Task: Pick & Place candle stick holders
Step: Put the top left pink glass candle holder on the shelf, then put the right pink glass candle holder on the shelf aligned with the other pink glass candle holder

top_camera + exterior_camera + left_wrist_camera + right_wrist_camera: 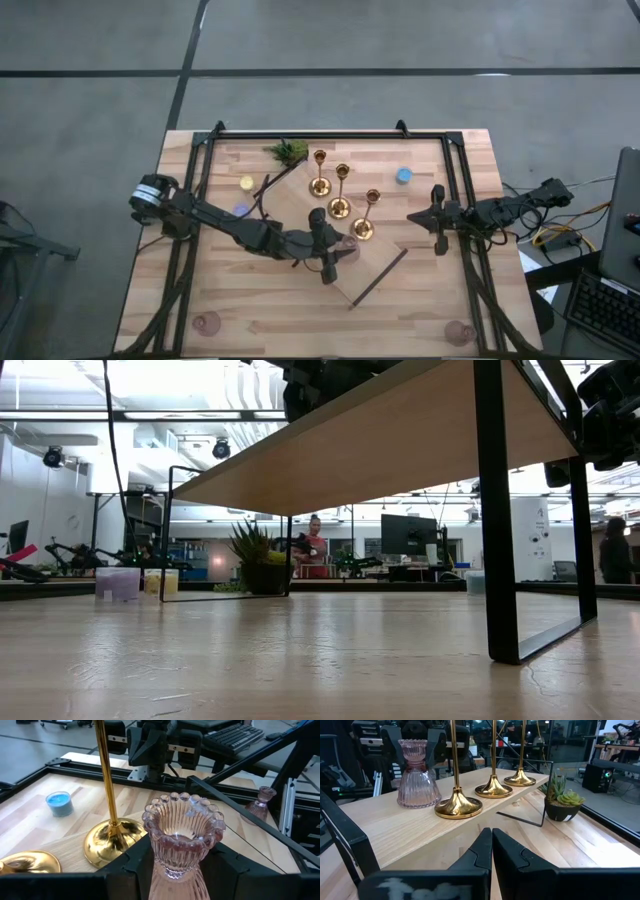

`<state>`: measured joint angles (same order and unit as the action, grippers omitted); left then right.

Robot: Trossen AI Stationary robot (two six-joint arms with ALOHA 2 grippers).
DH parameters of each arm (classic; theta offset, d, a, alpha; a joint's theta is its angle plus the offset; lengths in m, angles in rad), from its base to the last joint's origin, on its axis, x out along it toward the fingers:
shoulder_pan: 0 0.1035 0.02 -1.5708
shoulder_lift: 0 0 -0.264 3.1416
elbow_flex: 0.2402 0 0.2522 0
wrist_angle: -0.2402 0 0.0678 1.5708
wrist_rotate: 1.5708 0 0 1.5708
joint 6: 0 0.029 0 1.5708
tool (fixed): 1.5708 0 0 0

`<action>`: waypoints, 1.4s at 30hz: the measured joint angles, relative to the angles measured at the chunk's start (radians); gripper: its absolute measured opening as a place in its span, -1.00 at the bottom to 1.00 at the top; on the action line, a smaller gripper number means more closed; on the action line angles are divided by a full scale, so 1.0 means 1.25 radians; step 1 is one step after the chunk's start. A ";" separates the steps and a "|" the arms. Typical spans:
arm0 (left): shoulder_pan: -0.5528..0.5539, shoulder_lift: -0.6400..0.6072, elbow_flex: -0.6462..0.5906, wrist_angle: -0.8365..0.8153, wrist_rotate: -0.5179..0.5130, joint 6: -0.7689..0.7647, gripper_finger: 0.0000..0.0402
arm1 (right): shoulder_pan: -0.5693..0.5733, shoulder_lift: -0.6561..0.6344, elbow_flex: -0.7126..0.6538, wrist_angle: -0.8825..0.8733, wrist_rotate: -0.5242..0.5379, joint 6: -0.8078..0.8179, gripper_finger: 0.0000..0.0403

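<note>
Bench (420, 300) carries raised wooden board (375, 265). My left gripper (335, 262) mid-bench, fingers (227, 865) around pink glass holder (181, 842), which stands on board's near end. Three gold candlesticks (341, 190) line up on board just beyond. My right gripper (438, 238) waits at right, fingers (507, 852) clenched, nothing between them.

No readable text, no labels but a small white one on the plant pot, no brand marks, no numbers on anything in view
</note>
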<state>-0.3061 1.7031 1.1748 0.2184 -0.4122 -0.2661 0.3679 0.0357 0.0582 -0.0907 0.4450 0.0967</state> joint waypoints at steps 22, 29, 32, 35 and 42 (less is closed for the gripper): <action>-0.003 -0.032 -0.003 -0.042 0.011 0.030 0.19 | 0.000 0.000 0.000 0.000 0.000 0.000 -0.96; -0.004 -0.086 -0.003 -0.119 0.010 0.041 0.23 | 0.000 0.000 0.000 0.000 0.000 0.000 -0.96; -0.007 -0.108 -0.003 -0.168 0.009 0.041 0.23 | 0.000 0.000 0.000 0.000 0.000 0.000 -0.96; -0.015 -0.121 -0.003 -0.211 0.003 0.036 0.23 | 0.000 0.000 0.000 0.000 0.000 0.000 -0.96; -0.063 -0.141 -0.021 -0.204 -0.106 0.045 0.23 | 0.000 0.000 0.000 0.000 0.000 0.000 -0.96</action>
<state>-0.3850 1.5272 1.1481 -0.0367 -0.5450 -0.2093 0.3679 0.0358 0.0586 -0.0910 0.4447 0.0967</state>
